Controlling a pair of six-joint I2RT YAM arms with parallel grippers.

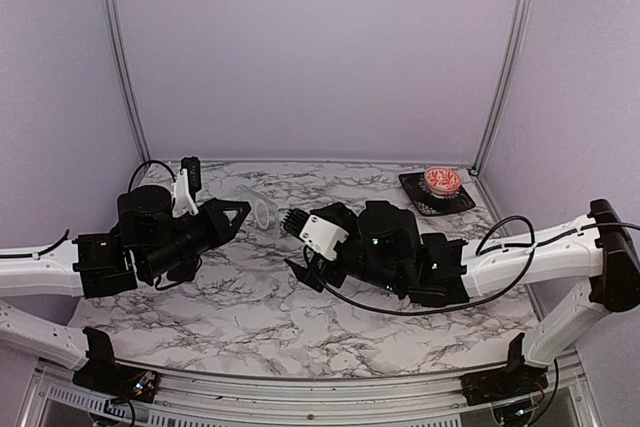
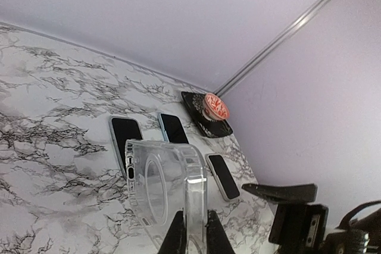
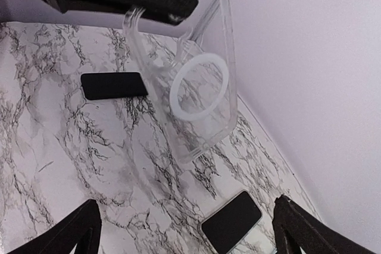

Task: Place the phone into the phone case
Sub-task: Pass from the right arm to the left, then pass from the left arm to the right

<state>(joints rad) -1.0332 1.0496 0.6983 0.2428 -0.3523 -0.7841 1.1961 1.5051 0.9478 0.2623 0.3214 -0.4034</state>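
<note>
Marble veining, grey on white, covers the flat desk (image 1: 300, 337) in the top view, with matte lilac walls behind. My left jaws are clamped on the clear phone case (image 1: 262, 210), held up between my two arms. From here it is only a faint glassy outline. My right jaws stand wide apart just beside it, holding nothing. A black square dish (image 1: 436, 197) carrying a red-and-white round thing (image 1: 442, 180) sits at the far right corner.

From my left wrist the phone case is a rounded transparent shell with a ring in its back, its edge pinched between my black fingertips (image 2: 176, 235). This view adds what my arms hide from above: a first phone (image 2: 126, 139), a second phone (image 2: 174, 128) and a third phone (image 2: 224, 176). All are slim with glossy dark screens and lie flat on the desk, none of them in the case.

From my right wrist the case shows its other face, the white ring plain and the marble visible through it. My own fingertips (image 3: 77, 233) sit far apart at the bottom corners, touching nothing. Only two of the phones show here.
</note>
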